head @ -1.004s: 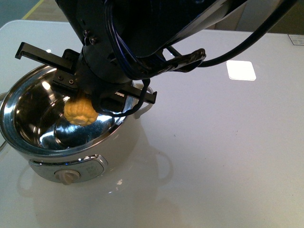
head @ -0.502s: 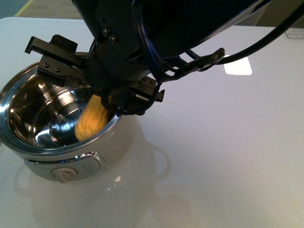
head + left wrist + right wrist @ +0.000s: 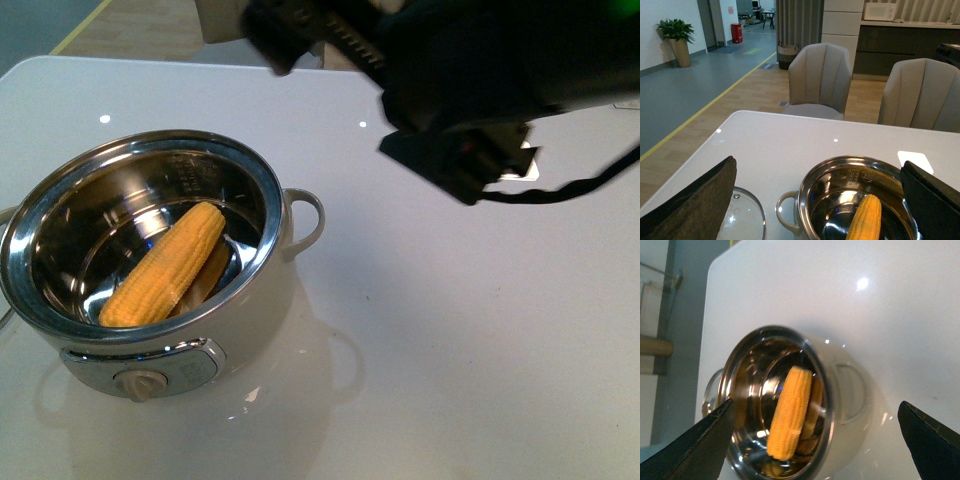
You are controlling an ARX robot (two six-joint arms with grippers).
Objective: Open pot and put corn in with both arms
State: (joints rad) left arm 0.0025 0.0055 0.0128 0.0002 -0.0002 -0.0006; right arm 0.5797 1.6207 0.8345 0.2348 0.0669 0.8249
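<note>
The pot (image 3: 262,318) stands open at the table's left, cream body, steel rim, beige dial (image 3: 140,381) in front. The yellow corn (image 3: 165,265) lies slanted inside it, one end low on the bottom, the other leaning up the steel wall. My right arm (image 3: 480,90) hangs black and high to the pot's right. In the right wrist view my right gripper (image 3: 815,405) is open above the pot (image 3: 765,330), apart from the corn (image 3: 790,410). My left gripper (image 3: 817,162) is open too, fingers (image 3: 695,200) wide either side of the pot (image 3: 812,175) and corn (image 3: 865,220).
A glass lid (image 3: 742,220) lies flat on the white table beside the pot's loop handle (image 3: 782,215). Two grey chairs (image 3: 820,75) stand past the far table edge. A bright light patch (image 3: 520,160) sits on the table at the right.
The right gripper let go of the corn, which dropped to lie slanted in the pot. The right arm rose and swung right, off the pot.
</note>
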